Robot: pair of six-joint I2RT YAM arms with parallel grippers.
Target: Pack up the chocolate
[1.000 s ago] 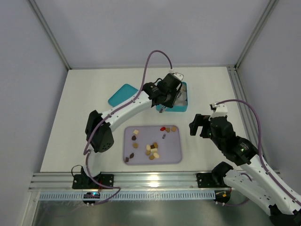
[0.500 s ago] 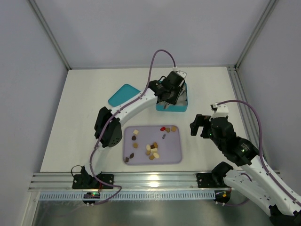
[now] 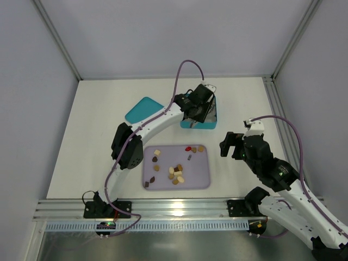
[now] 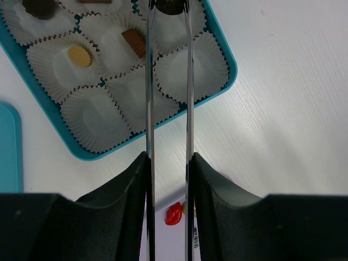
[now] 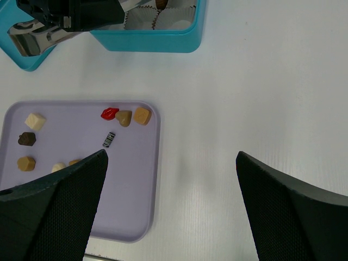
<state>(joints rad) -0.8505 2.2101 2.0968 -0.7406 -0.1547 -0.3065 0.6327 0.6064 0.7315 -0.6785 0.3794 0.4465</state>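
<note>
My left gripper is opening around a dark chocolate piece at the tips of its long thin fingers. It is letting the piece go in a white crinkled cup in the teal box. The box also shows in the top view. Other cups hold a tan oval, a brown square and a dark lump. More loose chocolate lies on the purple tray, including a red piece and tan pieces. My right gripper is open and empty, above the table to the right of the tray.
The teal lid lies left of the box. Several cups in the box are empty. A metal frame rail runs along the near table edge, and grey walls stand on three sides.
My left gripper has moved a little farther back and to the right over the teal box, and is now letting the dark piece go. The right arm has not moved.
</note>
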